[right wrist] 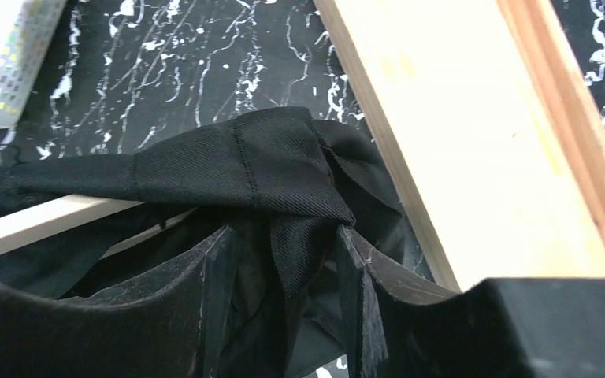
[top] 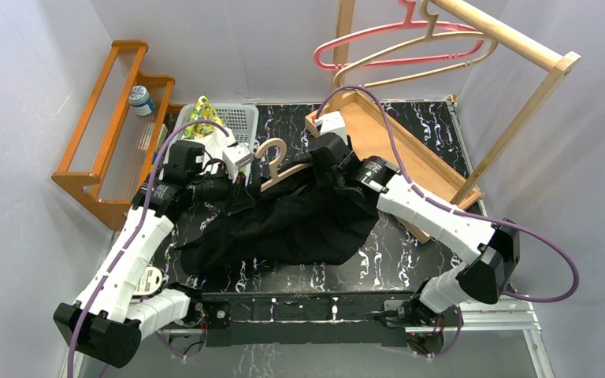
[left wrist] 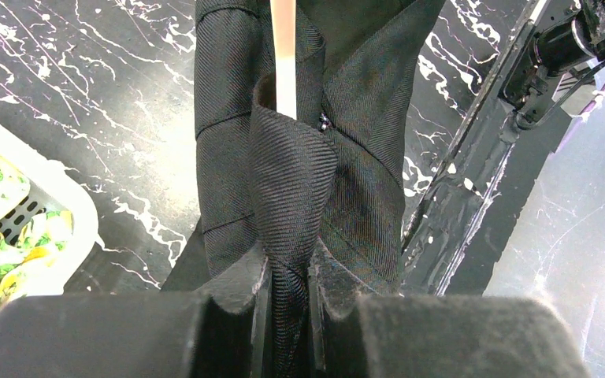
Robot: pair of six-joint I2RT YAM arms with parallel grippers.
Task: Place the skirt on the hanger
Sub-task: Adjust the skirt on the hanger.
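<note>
So the black skirt [top: 283, 224] is held up over mid-table by the left gripper, draped over a pale wooden hanger [left wrist: 285, 55] whose hook pokes out at the far edge of the cloth; the left gripper [left wrist: 287, 276] is clenched tight on a twisted fold of the skirt's band, with the hanger's arm running up through the fabric right beyond its fingertips; the right gripper [right wrist: 287, 291] is at the other end of the hanger, and its fingers [right wrist: 220, 291] stand apart, with a strip of black cloth hanging loose between them, so that one looks released rather than pinching anything; the hanger's other arm shows under the cloth to its left. The black marbled table [top: 394, 260] also has a white basket [top: 240, 118] with a yellow floral cloth at the far left, just beside the left arm; the light wooden base board [right wrist: 457, 142] of a clothes rail sits right next to the right gripper, and pink and tan hangers hang on that rail far right.
</note>
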